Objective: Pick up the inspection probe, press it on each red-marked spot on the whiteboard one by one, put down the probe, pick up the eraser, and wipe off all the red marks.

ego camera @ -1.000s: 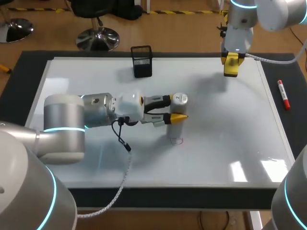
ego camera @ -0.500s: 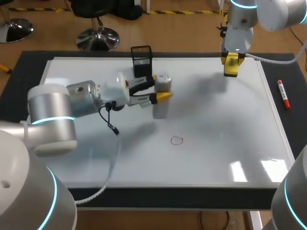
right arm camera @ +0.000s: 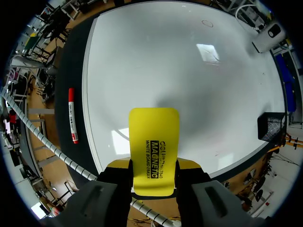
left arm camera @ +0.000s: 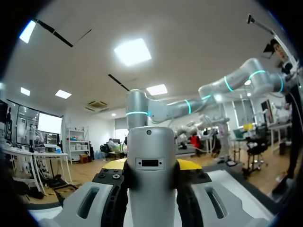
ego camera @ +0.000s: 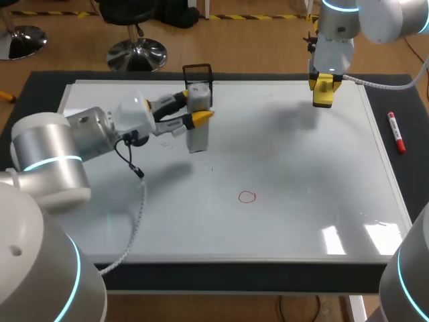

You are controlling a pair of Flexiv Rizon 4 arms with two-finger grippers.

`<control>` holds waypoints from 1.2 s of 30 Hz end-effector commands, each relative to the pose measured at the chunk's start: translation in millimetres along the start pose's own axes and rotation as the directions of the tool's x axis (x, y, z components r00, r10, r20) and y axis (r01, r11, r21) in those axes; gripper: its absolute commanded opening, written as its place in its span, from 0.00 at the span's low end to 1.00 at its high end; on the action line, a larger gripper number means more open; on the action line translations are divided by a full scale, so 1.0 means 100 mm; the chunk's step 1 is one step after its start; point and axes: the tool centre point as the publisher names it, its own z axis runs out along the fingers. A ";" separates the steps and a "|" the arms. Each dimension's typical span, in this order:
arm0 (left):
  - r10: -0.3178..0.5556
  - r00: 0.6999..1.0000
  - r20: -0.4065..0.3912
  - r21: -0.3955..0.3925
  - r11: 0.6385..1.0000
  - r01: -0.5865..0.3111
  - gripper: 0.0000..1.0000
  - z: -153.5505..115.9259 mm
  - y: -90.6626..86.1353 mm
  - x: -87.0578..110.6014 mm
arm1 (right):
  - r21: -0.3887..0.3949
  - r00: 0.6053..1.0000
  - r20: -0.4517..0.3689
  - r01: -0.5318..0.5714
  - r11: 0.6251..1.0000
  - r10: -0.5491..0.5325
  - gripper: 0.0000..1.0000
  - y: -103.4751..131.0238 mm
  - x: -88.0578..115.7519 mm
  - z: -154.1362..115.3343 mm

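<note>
1. Whiteboard: lies flat and takes up most of the table.
2. Red mark: one small ring, near the middle of the board; not yet wiped off.
3. Left gripper: fingers closed from two sides on the upper barrel of the inspection probe. The probe is upright over the far left part of the board, well apart from the mark. Its foot is clear of the board.
   Handling, judged: rigid, smooth, light cylinder. It may slip under a press, so a high, square hold on the barrel suits it.
4. Mesh holder: black, just beyond the probe.
5. Red marker: on the dark mat beside the board.
6. Right gripper: fingers clamped on the narrow sides of the yellow eraser, held above the far right edge.
   Handling, judged: stiff shell, light; the side grip serves.
</note>
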 end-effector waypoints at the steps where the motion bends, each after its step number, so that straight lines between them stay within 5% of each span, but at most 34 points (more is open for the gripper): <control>1: -0.002 0.999 0.034 0.016 1.000 0.002 0.00 -0.15 -0.11 -0.09 | 0.000 1.000 -0.004 0.003 1.000 -0.003 0.00 -0.01 0.01 -0.01; 17: 0.019 0.987 0.157 0.012 1.000 -0.021 0.00 -0.64 -0.21 -0.61 | 0.000 1.000 -0.004 0.003 1.000 -0.003 0.00 -0.01 0.01 -0.01; 36: 0.006 0.980 0.200 0.018 1.000 -0.010 0.00 -0.90 -0.15 -0.82 | 0.000 1.000 -0.004 0.003 1.000 -0.003 0.00 -0.01 0.01 -0.01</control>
